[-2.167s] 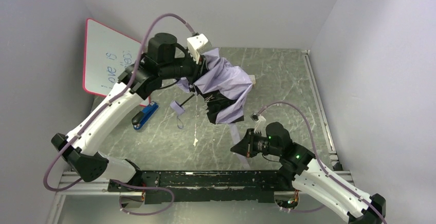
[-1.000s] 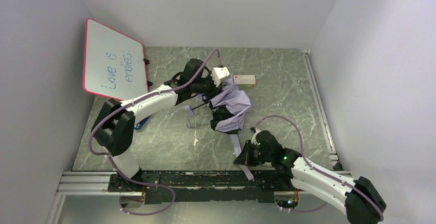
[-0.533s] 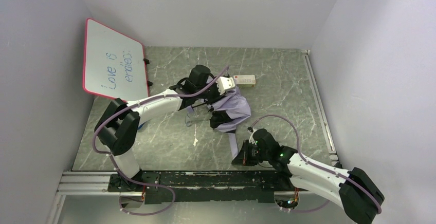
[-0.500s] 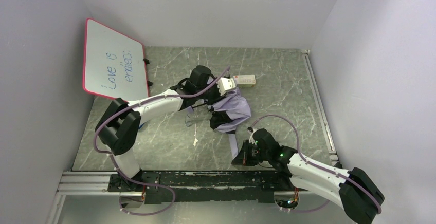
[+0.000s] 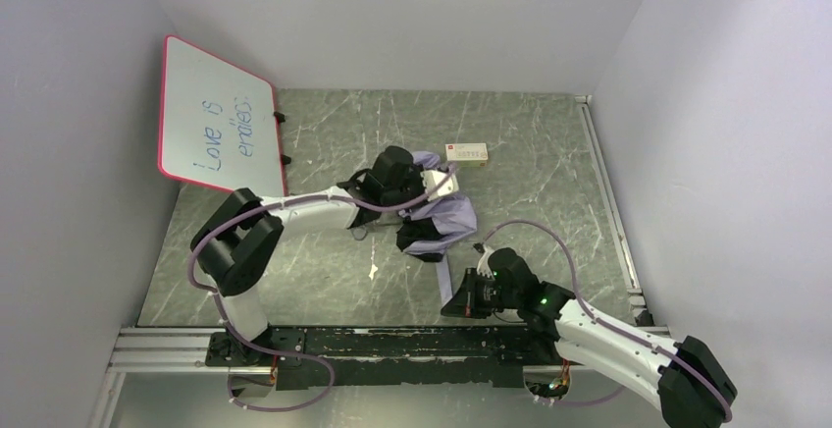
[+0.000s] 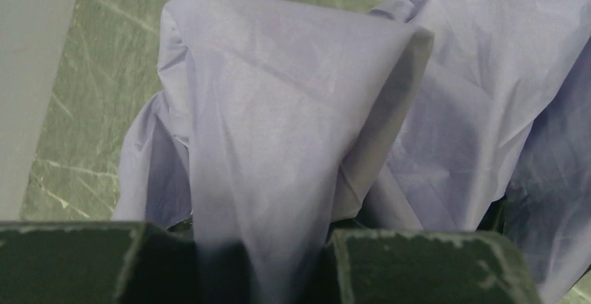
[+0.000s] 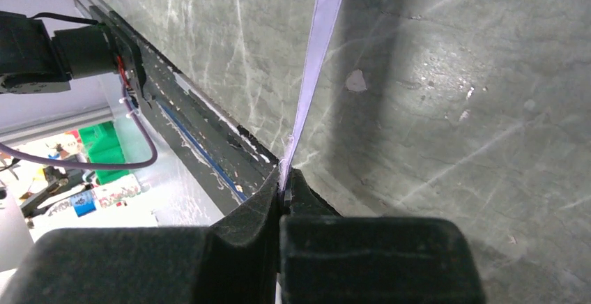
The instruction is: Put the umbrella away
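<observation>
Umbrella [image 5: 453, 217] is in both grippers at this moment. My left gripper [image 6: 263, 266] has a tall fold of the pale lavender cloth running down between its fingers, and I judge it clamped on that fold, though the contact itself sits at the bottom edge of the wrist view. My right gripper [image 7: 282, 194] is pinched tight on the end of the thin lavender strap [image 7: 317, 60], which runs straight and taut from the fingertips back toward the bundle.

From above, the umbrella lies as a crumpled heap in the middle of the table [image 5: 549, 153], just in front of a small white box [image 5: 468, 153] and well apart from the whiteboard [image 5: 218, 119] leaning at the back left. Black cloth shows at the near edge of the heap.

The heap's long axis runs roughly from the back of the table toward the near edge, and the strap trails off its near end toward me. The handle and shaft are hidden, so I cannot tell which end is which.

I read this as the bundling step: cloth gathered, strap drawn out, not yet wrapped. Next, I think the right arm must carry the strap around the bundle without losing tension while the left holds the cloth compact. Loose folds could spill out.
</observation>
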{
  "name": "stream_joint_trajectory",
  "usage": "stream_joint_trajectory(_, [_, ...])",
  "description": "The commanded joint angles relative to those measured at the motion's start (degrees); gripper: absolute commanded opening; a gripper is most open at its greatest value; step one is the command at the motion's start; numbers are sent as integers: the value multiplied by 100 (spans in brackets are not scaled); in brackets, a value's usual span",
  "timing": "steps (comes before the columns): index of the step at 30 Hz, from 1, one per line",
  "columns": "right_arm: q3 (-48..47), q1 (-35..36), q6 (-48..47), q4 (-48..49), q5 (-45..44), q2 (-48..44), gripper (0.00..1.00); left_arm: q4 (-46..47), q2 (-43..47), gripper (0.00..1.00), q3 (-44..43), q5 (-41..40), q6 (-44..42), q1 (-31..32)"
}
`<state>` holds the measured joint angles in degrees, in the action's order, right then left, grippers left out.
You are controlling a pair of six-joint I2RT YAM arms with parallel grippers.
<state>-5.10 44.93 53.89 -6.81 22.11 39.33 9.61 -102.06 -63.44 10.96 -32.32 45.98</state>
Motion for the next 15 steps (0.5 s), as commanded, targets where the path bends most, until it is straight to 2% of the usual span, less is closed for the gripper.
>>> stream_joint_trajectory(1, [5, 51, -96, -291, 24, -3, 0, 676, -136, 5, 264, -393, -594, 480])
stream_joint_trajectory(5, [63, 51, 31, 0, 114, 129, 0, 978, -221, 5, 584, -522, -572, 672])
stream_joint_trajectory(11, [63, 51, 123, -143, -46, -224, 0, 1686, -26, 5, 1378, -824, -396, 845])
stream_joint_trajectory(15, [146, 56, 174, 188, 203, -233, 0, 2199, -83, 5, 1672, -1085, -291, 972])
